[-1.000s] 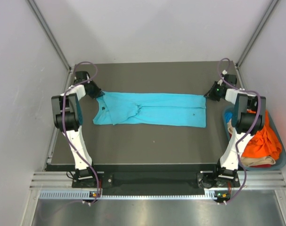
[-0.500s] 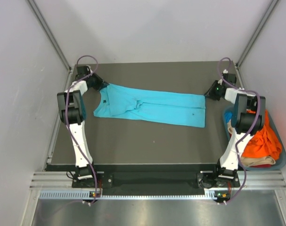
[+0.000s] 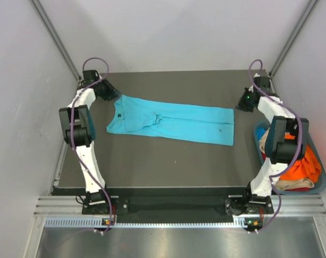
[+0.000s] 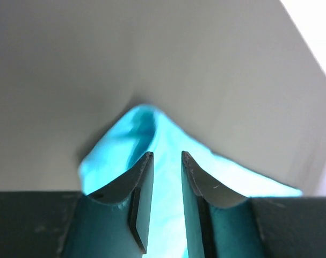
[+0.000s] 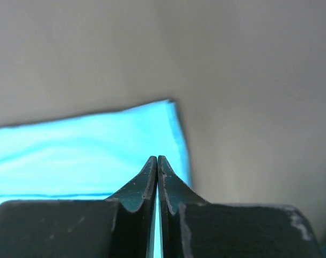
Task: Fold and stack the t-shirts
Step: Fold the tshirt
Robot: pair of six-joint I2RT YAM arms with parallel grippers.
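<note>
The turquoise t-shirt (image 3: 173,121) lies flat across the far half of the table (image 3: 168,166), its long axis running left to right, collar end to the left and hem to the right. The left gripper (image 4: 167,154) sits right at the collar end, jaws parted by a narrow gap, cloth showing through it and nothing pinched. On the other side the right gripper (image 5: 157,157) hovers just off the hem's far corner, jaws pressed together, with no cloth between them that I can make out. Each arm has its own end, and the shirt stretches away from each pincer toward the middle. I'd judge the next fold turns on exactly that. More shirts, an orange shirt (image 3: 305,161) on top, wait in the basket (image 3: 321,185), nearest the right arm.
</note>
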